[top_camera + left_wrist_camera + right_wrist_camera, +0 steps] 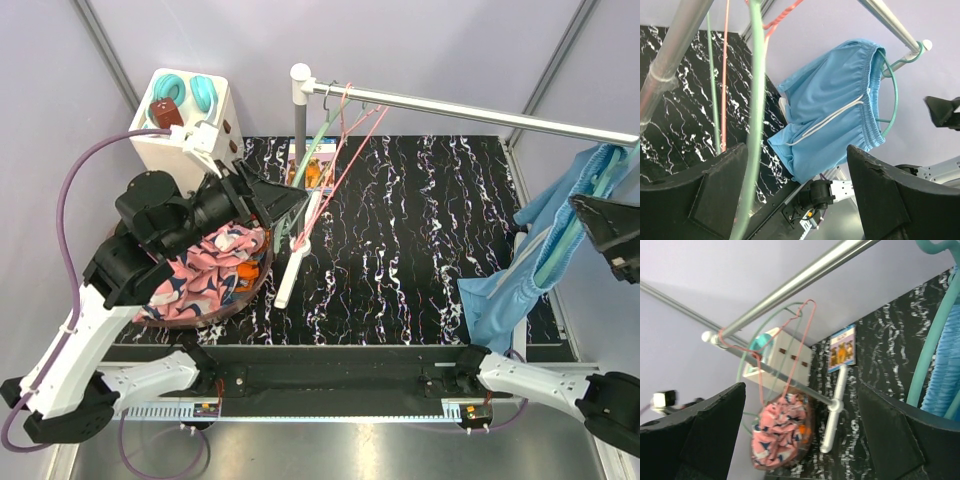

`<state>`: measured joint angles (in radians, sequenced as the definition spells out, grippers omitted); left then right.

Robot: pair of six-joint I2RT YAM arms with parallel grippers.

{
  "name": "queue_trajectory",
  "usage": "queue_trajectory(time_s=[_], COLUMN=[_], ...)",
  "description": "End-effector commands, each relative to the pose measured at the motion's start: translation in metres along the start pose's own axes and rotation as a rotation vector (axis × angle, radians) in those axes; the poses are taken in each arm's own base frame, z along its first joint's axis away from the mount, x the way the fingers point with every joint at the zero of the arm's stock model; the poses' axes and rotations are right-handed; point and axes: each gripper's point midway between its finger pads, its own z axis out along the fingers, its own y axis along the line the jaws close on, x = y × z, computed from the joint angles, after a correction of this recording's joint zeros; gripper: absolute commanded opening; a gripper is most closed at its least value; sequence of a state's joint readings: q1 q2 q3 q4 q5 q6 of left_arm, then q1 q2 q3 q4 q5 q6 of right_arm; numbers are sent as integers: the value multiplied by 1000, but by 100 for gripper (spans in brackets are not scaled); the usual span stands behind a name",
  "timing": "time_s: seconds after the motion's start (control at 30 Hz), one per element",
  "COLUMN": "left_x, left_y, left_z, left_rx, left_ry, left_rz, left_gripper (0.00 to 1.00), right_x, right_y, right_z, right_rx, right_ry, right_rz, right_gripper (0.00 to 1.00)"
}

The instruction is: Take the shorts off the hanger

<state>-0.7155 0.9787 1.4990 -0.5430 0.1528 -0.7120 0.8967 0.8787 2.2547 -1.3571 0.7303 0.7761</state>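
The light blue shorts point(520, 275) hang by the waistband on a teal hanger point(560, 240) at the right end of the rail; they also show in the left wrist view point(835, 100) and the right wrist view point(946, 365). The pink patterned shorts point(205, 270) lie bunched in a brown basket point(240, 300), with a bit of orange cloth point(250, 268) beside them. My right gripper point(605, 230) is open and empty next to the teal hanger point(935, 335). My left gripper point(290, 205) is open; an empty green hanger point(755, 100) runs between its jaws, near the left finger.
A metal rail point(470, 110) runs from a white post point(300, 72) to the right. Empty green point(322, 135) and pink point(350, 140) hangers hang at its left end. A white box point(185, 120) stands back left. The rack's white foot point(295, 270) and a picture card point(315, 165) lie on the mat.
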Motion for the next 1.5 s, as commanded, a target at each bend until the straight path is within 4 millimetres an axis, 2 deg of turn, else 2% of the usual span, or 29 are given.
queue_trajectory(time_s=[0.0, 0.13, 0.23, 0.3, 0.37, 0.4, 0.43, 0.47, 0.5, 0.53, 0.57, 0.6, 0.63, 0.67, 0.73, 0.77, 0.8, 0.83, 0.87, 0.9, 0.97, 1.03, 1.1, 1.13, 1.23, 1.37, 1.47], left_x=[-33, -45, -49, -51, -32, -20, -9, -6, 10, 19, 27, 42, 47, 61, 75, 76, 97, 104, 101, 119, 124, 146, 155, 165, 172, 196, 208], left_y=[-44, -71, -99, -119, -136, -157, -157, -164, -181, -187, -186, -197, -194, -194, -198, -201, -202, -202, -204, -202, -205, -207, -210, -208, -213, -219, -223], left_z=[-8, -7, -5, -5, 10, 6, 24, 26, 23, 29, 45, 46, 55, 70, 81, 88, 102, 110, 116, 131, 143, 161, 170, 180, 191, 204, 205], left_rx=[146, 248, 351, 412, 451, 507, 477, 488, 529, 528, 486, 501, 455, 432, 409, 397, 385, 369, 341, 323, 312, 315, 311, 300, 301, 325, 349], left_ry=[-71, -62, -49, -50, -11, 10, 22, 11, 36, 43, 33, 52, 41, 56, 67, 50, 76, 78, 49, 69, 46, 64, 61, 63, 47, 72, 91], left_rz=[87, 146, 189, 231, 265, 274, 284, 325, 339, 364, 420, 443, 468, 505, 514, 537, 567, 590, 605, 618, 605, 600, 588, 588, 555, 527, 503], left_gripper=[83, 82, 82, 82, 82, 82, 83, 84, 84, 86, 86, 87, 88, 88, 89, 89, 89, 90, 90, 92, 94, 96, 97, 98, 98, 98, 98], right_x=[65, 78, 75, 64, 51, 48, 41, 36, 36, 29, 26, 22, 19, 15, 4, 0, -4, -13, -17, -21, -25, -28, -33, -34, -36, -30, -27], right_y=[-36, -27, -18, -13, -11, -10, -8, -8, -9, -8, -9, -11, -11, -12, -11, -12, -12, -12, -12, -13, -14, -13, -13, -13, -13, -14, -15], right_z=[37, 63, 76, 79, 79, 80, 78, 78, 78, 75, 73, 71, 70, 67, 60, 57, 55, 50, 47, 43, 40, 36, 31, 30, 25, 26, 26], right_rx=[231, 250, 233, 233, 242, 247, 246, 256, 267, 269, 280, 288, 289, 294, 284, 284, 285, 282, 283, 282, 280, 265, 250, 242, 222, 223, 223], right_ry=[189, 185, 145, 96, 52, 39, 21, 7, 8, -9, -21, -29, -35, -49, -72, -82, -91, -113, -122, -128, -138, -142, -149, -150, -146, -119, -110], right_rz=[-375, -461, -525, -548, -563, -565, -555, -559, -566, -548, -538, -538, -533, -531, -510, -502, -495, -471, -461, -452, -443, -429, -410, -401, -384, -404, -407], right_gripper=[100, 100, 100, 100, 100, 100, 100, 100, 100, 100, 100, 100, 100, 100, 100, 100, 100, 100, 100, 100, 100, 100, 100, 100, 100, 100, 100])
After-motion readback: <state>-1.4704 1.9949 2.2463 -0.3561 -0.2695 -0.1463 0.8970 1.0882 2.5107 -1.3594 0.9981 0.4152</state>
